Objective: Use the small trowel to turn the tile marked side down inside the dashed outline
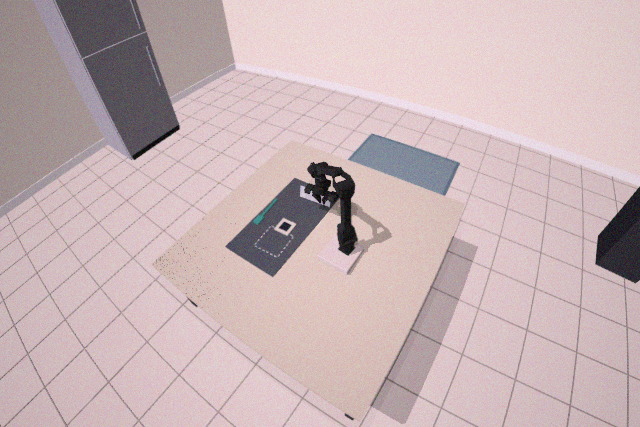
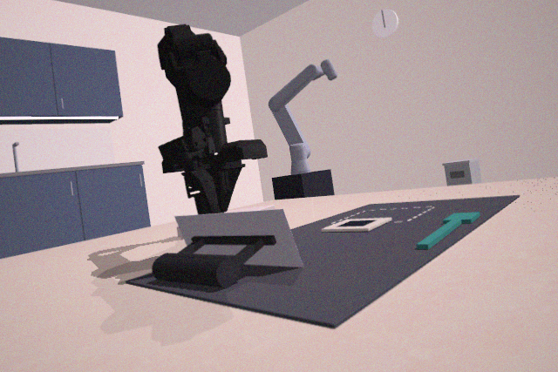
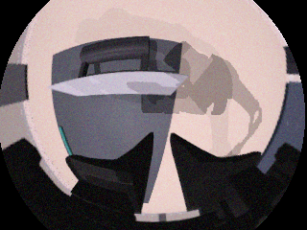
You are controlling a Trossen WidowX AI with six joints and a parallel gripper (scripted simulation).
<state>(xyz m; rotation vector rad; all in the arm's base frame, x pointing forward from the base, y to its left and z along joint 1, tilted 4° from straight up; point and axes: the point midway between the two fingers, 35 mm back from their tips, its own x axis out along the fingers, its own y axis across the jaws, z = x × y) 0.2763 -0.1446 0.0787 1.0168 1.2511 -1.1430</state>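
Progress nil: your black parallel-jaw gripper point(image 2: 210, 206) hangs part-open, empty, above the grey-bladed, dark-handled trowel point(image 2: 252, 229); white dark-marked tile point(image 2: 376, 221) lies mark-up beside the dashed outline point(image 1: 273, 242)

Top looks down from afar, exterior low and near, sharing the mat point(image 1: 289, 215).

A matt dark mat point(image 2: 351, 278) lies on a smooth, faintly glossy beige table point(image 2: 450, 314).
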